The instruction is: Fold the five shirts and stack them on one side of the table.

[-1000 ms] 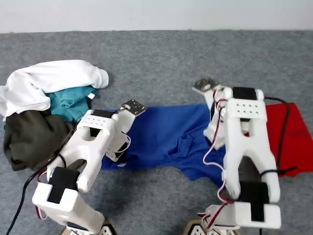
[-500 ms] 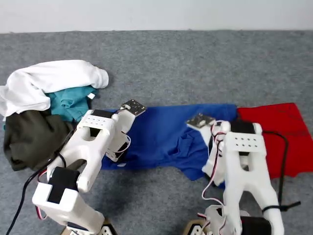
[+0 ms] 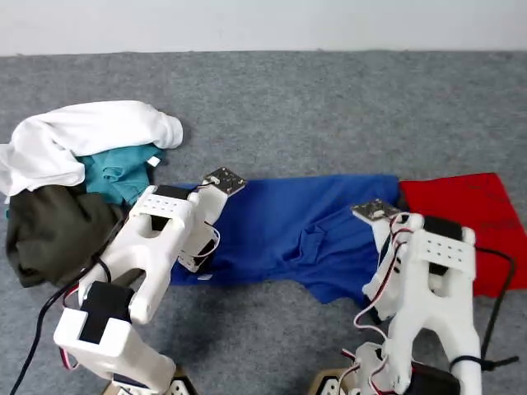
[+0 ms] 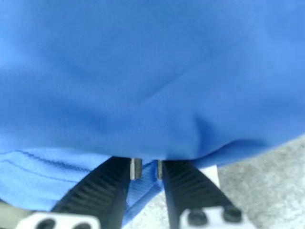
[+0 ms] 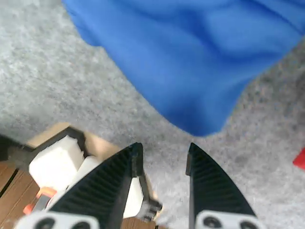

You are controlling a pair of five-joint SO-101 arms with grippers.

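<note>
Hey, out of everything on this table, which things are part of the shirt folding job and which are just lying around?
Part of the job: blue shirt, held in the left hand; red shirt; white shirt; teal shirt; dark olive shirt.
Just there: grey table cover; pale wall behind.

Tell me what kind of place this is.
Probably a robotics test bench for folding laundry: two white plastic robot arms at a grey felt-covered table, a blue cloth shirt spread out, a heap of white, teal and olive shirts.

Open: far table strip point(image 3: 329, 107); shirt pile point(image 3: 90, 164) blocks left side.
</note>
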